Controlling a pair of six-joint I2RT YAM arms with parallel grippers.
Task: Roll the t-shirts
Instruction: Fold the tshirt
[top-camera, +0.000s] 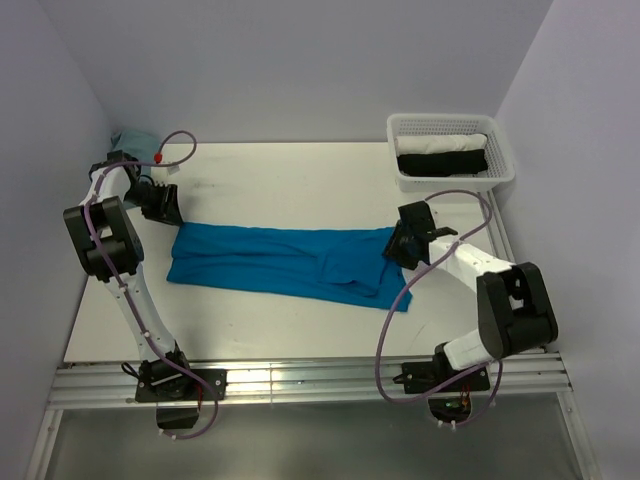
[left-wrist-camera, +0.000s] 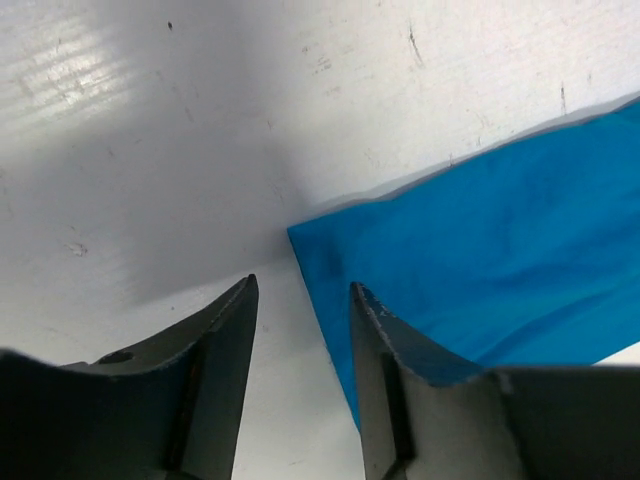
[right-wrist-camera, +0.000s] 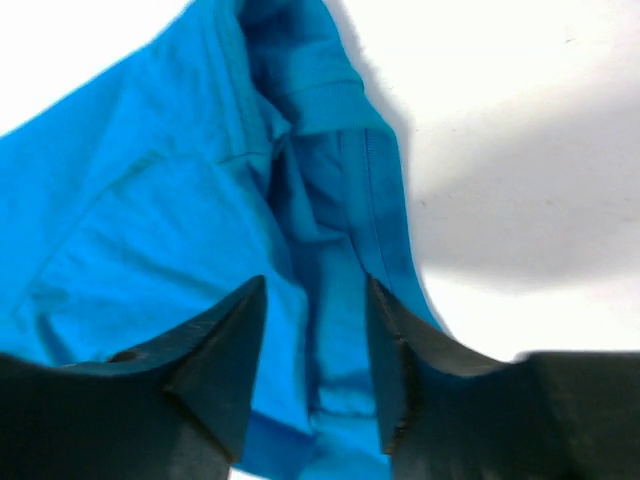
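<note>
**Top view.** The blue t-shirt, folded into a long band, lies flat across the middle of the white table, one end beneath each of your arms.

**Left wrist view.** The left gripper stands at the band's left end with its jaws parted and nothing between them. The corner of the cloth lies just past the fingertips, and one finger overlaps the cloth's edge.

**Right wrist view.** The right gripper hangs over the right end, its jaws likewise apart and holding nothing. The bunched sleeve shows through the gap.

**Far right corner.** A white mesh basket holds a white roll and a black roll.

**Judged stage.** The band is laid out and the roll is not yet begun.

**Hazards.**
- If you close the left jaws where they stand, expect them to catch only the corner's top ply or bare table, so the roll would start askew.
- The right end is rumpled and layered. Pinching there may lift a single layer, unfold the band and give you a lopsided, cone-shaped roll.
- Thin cotton will likely drag along the table rather than turn over if you push it too flat.
</note>
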